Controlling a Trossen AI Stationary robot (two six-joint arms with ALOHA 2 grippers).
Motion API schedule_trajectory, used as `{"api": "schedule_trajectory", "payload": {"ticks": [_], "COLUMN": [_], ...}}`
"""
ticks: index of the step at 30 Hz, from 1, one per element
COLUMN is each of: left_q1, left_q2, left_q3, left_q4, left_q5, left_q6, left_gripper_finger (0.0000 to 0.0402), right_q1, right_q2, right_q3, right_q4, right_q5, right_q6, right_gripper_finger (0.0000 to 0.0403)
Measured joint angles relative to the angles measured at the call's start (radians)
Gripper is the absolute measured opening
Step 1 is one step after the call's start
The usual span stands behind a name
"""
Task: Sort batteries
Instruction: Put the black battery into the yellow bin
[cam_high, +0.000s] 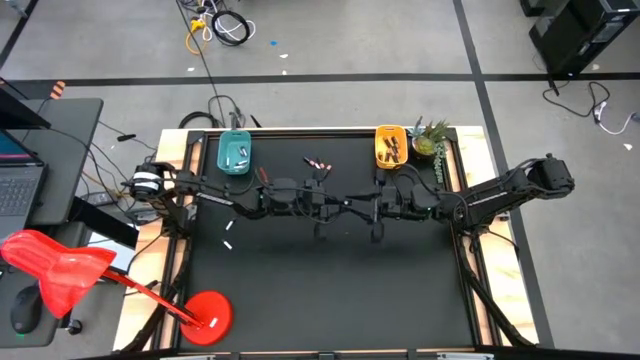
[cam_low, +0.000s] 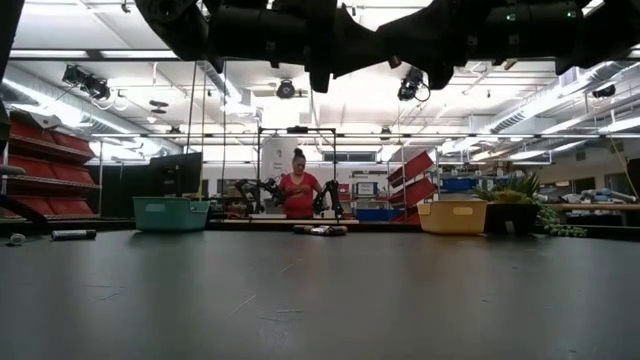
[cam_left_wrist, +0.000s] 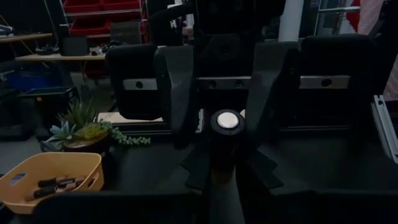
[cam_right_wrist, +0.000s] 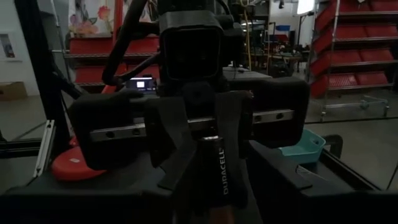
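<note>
A dark battery (cam_left_wrist: 225, 149) with a silvery end and pale lettering hangs in the air over the table's middle, and my left gripper (cam_left_wrist: 225, 177) is shut on it. My right gripper (cam_left_wrist: 225, 93) faces it from the table's right. It is open, one finger on either side of the battery; I cannot tell whether they touch it. In the high view the two grippers meet nose to nose (cam_high: 348, 206). Two dark batteries (cam_high: 318, 161) lie on the mat at the far middle, and two pale ones (cam_high: 228, 234) lie at the left. My left gripper pinches the battery between its two fingers. The fingers come level from the table's left and lie across the battery. The battery stands upright between them, silvery end (cam_left_wrist: 227, 121) up, clear of the table.
A teal tray (cam_high: 235, 152) with pale batteries stands at the far left. A yellow tray (cam_high: 390, 145) with dark batteries stands at the far right, next to a small potted plant (cam_high: 430, 138). A person (cam_low: 298, 192) stands beyond the far edge. The near half of the black mat (cam_high: 330, 290) is bare.
</note>
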Motion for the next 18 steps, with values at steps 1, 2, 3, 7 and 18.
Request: {"api": "schedule_trajectory", "payload": {"ticks": [1, 2, 3, 7, 18], "left_q1": [0.000, 0.000, 0.000, 0.000, 0.000], "left_q2": [0.000, 0.000, 0.000, 0.000, 0.000], "left_q3": [0.000, 0.000, 0.000, 0.000, 0.000], "left_q4": [0.002, 0.002, 0.002, 0.002, -0.006], "left_q5": [0.000, 0.000, 0.000, 0.000, -0.021], "left_q6": [0.000, 0.000, 0.000, -0.001, -0.002], "left_gripper_finger": [0.0054, 0.0054, 0.0054, 0.0054, 0.0055], "right_q1": [0.000, 0.000, 0.000, -0.005, -0.010], "right_q2": [0.000, 0.000, 0.000, -0.001, -0.002], "right_q3": [0.000, 0.000, 0.000, 0.000, 0.000], "right_q4": [0.000, 0.000, 0.000, -0.003, -0.013], "right_q5": [-0.002, -0.003, -0.005, -0.032, -0.034], "right_q6": [-0.003, -0.003, -0.004, -0.013, -0.025], "right_gripper_finger": [0.0142, 0.0135, 0.0126, 0.0067, 0.0044]}}
